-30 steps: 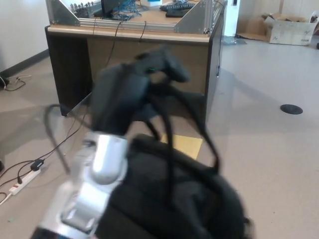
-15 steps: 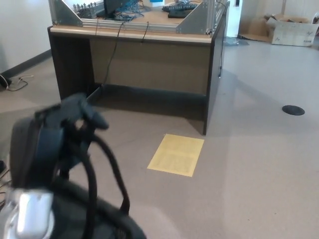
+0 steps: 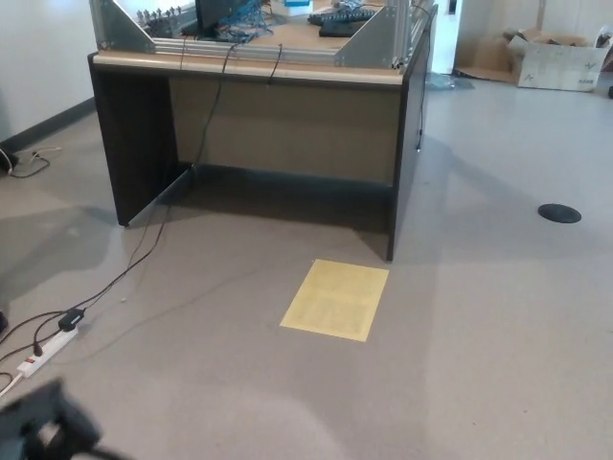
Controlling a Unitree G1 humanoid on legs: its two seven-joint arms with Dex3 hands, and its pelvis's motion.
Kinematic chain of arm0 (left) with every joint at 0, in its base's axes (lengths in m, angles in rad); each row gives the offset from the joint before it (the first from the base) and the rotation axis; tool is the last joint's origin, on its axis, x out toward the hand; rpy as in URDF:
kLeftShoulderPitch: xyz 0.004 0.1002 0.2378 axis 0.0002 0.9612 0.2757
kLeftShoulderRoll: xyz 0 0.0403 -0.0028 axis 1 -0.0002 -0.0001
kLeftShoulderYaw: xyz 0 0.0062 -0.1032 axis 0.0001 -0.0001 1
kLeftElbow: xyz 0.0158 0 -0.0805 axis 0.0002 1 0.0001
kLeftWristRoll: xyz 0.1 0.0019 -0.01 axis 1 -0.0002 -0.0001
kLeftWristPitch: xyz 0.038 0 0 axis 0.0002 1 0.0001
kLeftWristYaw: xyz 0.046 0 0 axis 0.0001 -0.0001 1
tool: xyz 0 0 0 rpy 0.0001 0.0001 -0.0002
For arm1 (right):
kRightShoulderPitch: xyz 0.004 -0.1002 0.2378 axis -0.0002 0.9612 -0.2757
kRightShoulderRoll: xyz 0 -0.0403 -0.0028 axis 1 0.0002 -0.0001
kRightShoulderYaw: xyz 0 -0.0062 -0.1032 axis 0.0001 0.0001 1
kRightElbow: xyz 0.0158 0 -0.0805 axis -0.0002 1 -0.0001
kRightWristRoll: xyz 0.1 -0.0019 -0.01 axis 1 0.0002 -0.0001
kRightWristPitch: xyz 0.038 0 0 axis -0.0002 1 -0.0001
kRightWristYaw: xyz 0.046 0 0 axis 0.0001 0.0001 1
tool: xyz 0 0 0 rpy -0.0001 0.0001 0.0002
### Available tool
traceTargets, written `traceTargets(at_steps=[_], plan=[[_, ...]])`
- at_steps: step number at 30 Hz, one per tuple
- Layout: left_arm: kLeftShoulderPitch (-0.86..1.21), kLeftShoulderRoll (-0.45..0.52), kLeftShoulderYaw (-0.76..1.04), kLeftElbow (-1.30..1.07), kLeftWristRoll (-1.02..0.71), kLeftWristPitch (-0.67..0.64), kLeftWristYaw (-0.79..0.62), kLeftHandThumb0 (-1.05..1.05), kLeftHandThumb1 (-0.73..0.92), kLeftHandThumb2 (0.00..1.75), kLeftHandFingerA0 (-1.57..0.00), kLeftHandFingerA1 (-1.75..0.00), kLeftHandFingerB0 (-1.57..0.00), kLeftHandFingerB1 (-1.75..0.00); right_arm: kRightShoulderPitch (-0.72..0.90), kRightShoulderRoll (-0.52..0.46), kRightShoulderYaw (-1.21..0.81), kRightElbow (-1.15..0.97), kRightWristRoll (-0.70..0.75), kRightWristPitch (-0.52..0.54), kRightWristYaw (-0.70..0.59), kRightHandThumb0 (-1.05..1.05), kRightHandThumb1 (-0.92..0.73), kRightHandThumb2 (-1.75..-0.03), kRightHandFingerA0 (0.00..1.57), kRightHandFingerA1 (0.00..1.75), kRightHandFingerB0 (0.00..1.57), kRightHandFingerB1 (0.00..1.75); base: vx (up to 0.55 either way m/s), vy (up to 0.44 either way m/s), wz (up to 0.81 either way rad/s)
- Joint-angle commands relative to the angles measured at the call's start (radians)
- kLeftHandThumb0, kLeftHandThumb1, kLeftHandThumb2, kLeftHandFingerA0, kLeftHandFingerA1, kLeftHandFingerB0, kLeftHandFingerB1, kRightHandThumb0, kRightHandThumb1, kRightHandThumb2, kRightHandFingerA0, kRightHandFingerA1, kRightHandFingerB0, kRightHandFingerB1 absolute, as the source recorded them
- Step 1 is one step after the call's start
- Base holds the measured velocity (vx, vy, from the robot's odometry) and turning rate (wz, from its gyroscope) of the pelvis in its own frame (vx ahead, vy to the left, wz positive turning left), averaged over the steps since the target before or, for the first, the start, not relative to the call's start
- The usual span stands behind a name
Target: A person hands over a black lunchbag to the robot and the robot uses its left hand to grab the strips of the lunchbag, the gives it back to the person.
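Grey smooth floor (image 3: 498, 326) fills most of the head view, and a pale wall with a dark baseboard (image 3: 38, 57) closes it on the left side. On this floor stands a large dark brown wooden desk with a light tan front panel (image 3: 278, 125); on its top sits a silver metal frame with angled plates (image 3: 259, 34), and black cables (image 3: 215, 91) hang from it down the front panel. In the far right corner lies an open white cardboard box (image 3: 560, 53). In front of the desk, flat on the floor, is a yellow rectangular sheet (image 3: 335, 299). To the left a white power strip with a black cord (image 3: 46, 347) lies on the floor. On the right there is a small black round disc (image 3: 559, 213). At the bottom left corner only a blurred black part of the robot's left hand (image 3: 43, 426) shows; I cannot tell how its fingers stand. The black lunchbag cannot be made out, and the right hand does not show.
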Motion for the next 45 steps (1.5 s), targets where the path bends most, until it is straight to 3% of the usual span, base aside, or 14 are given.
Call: traceTargets(at_steps=[1,6,7,10,11,13,14,24,29,32,34,36,39,45], plan=[[0.09,0.103,0.049,0.312,0.032,-0.307,0.268,-0.09,0.85,0.58,-0.77,-1.71,-0.69,-1.48,0.028,-0.015,-0.009,0.01,0.0,-0.022,-0.029,-0.5,-0.62,-0.59,0.65,0.48,0.43,0.35,0.0,0.0,0.0],[0.104,0.113,-0.008,0.436,0.1,-0.275,0.394,-0.09,0.81,0.64,-0.79,-1.69,-0.68,-1.48,0.037,-0.009,-0.01,0.019,-0.002,-0.026,-0.045,-0.48,-0.62,-0.59,0.66,0.48,0.43,0.35,0.0,0.0,0.0],[0.103,0.114,-0.021,0.464,0.107,-0.265,0.405,-0.21,0.64,0.89,-1.12,-1.42,-0.81,-1.23,0.04,-0.01,-0.004,0.019,-0.013,-0.025,-0.058,-0.48,-0.63,-0.59,0.67,0.49,0.43,0.35,0.0,0.0,0.0],[0.081,0.116,-0.046,0.499,0.119,-0.242,0.429,-0.24,0.66,0.92,-1.13,-1.41,-0.82,-1.21,0.032,-0.016,-0.004,0.019,-0.012,-0.018,-0.051,-0.48,-0.64,-0.59,0.65,0.48,0.42,0.34,0.0,0.0,0.0],[0.075,0.12,-0.052,0.508,0.117,-0.24,0.43,-0.06,0.84,0.64,-0.85,-1.71,-0.68,-1.46,0.031,-0.016,-0.004,0.018,-0.011,-0.017,-0.053,-0.46,-0.64,-0.59,0.65,0.48,0.42,0.35,0.0,0.0,0.0],[0.062,0.132,-0.056,0.531,0.107,-0.245,0.433,-0.13,0.78,0.63,-0.8,-1.69,-0.7,-1.45,0.027,-0.016,-0.006,0.02,-0.01,-0.02,-0.054,-0.47,-0.64,-0.59,0.66,0.49,0.42,0.35,0.0,0.0,0.0],[0.056,0.138,-0.055,0.544,0.095,-0.244,0.427,-0.09,0.76,0.67,-0.87,-1.65,-0.74,-1.42,0.025,-0.015,-0.008,0.023,-0.005,-0.022,-0.047,-0.46,-0.64,-0.59,0.67,0.49,0.42,0.35,0.0,0.0,0.0],[0.04,0.171,-0.09,0.592,0.091,-0.278,0.513,-0.06,0.74,0.7,-0.8,-1.69,-0.7,-1.44,0.028,-0.014,-0.008,0.024,-0.002,-0.021,-0.042,-0.49,-0.64,-0.59,0.66,0.48,0.42,0.35,0.0,0.0,0.0],[-0.065,0.18,-0.059,0.591,0.012,-0.322,0.444,-0.05,0.77,0.64,-0.78,-1.64,-0.69,-1.35,0.009,-0.014,-0.015,0.022,0.004,-0.015,-0.055,-0.48,-0.64,-0.59,0.67,0.49,0.43,0.35,0.0,0.0,0.0],[-0.132,0.2,-0.047,0.549,0.003,-0.329,0.432,-0.07,0.82,0.6,-0.82,-1.73,-0.64,-1.5,0.005,-0.019,-0.012,0.022,-0.001,-0.014,-0.056,-0.5,-0.65,-0.59,0.68,0.49,0.41,0.35,0.0,0.0,0.0],[-0.174,0.21,-0.039,0.51,-0.014,-0.331,0.399,-0.04,0.8,0.63,-0.77,-1.63,-0.68,-1.45,0.003,-0.016,-0.009,0.021,-0.002,-0.008,-0.054,-0.51,-0.65,-0.59,0.68,0.49,0.41,0.35,0.0,0.0,0.0],[-0.249,0.227,-0.043,0.392,0.001,-0.325,0.37,0.04,0.74,0.8,-0.79,-1.47,-0.78,-1.26,-0.001,-0.013,-0.009,0.019,0.0,-0.002,-0.05,-0.53,-0.64,-0.6,0.65,0.48,0.42,0.35,0.0,0.0,0.0],[-0.322,0.222,-0.052,0.297,0.005,-0.299,0.328,-0.04,0.79,0.67,-0.81,-1.61,-0.74,-1.32,-0.006,-0.013,-0.005,0.018,-0.005,-0.003,-0.057,-0.54,-0.64,-0.6,0.67,0.48,0.42,0.35,0.0,0.0,0.0],[-0.539,0.19,-0.129,0.136,0.03,-0.18,0.177,-0.19,0.8,0.65,-0.79,-1.63,-0.7,-1.3,-0.004,-0.011,-0.01,0.009,0.003,-0.011,-0.052,-0.51,-0.64,-0.6,0.69,0.5,0.43,0.35,0.0,0.0,0.0]])
